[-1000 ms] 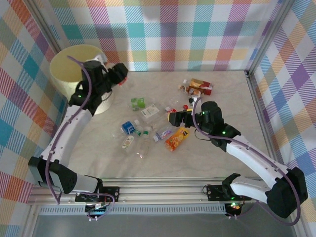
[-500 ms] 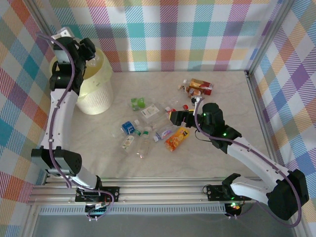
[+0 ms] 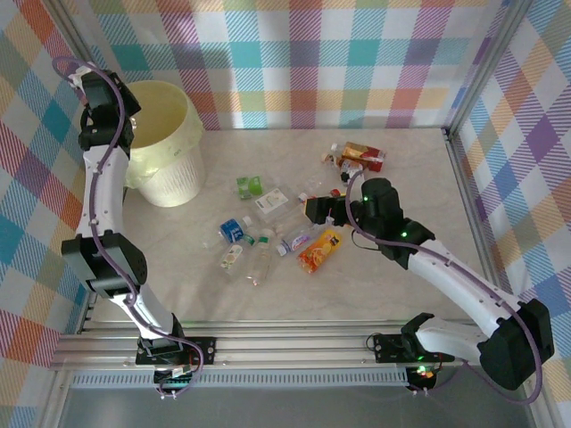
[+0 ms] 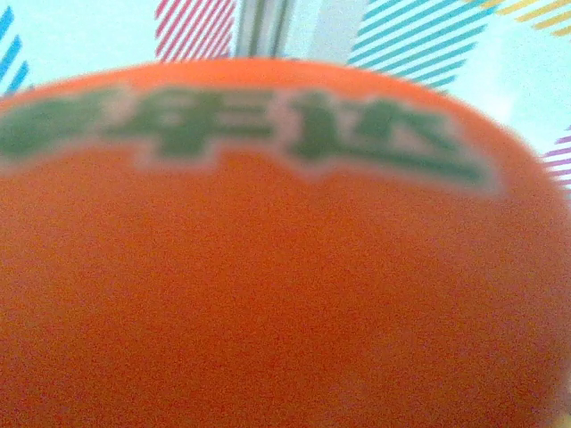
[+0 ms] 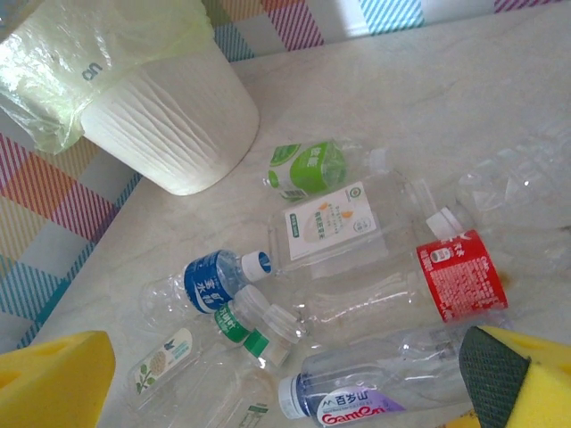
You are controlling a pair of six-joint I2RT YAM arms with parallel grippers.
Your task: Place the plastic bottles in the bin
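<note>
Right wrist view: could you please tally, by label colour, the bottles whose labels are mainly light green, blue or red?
Light green-labelled bottle: 1
Blue-labelled bottle: 1
Red-labelled bottle: 1
Total: 3

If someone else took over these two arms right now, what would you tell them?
Left tool: shut on an orange-label bottle, raised at the left rim of the bin, not yet released.
Right tool: open, hovering over the loose bottles in the middle.
Done: no bottle visible inside the bin.
Left: drop the orange one in, then collect all the loose ones.
</note>
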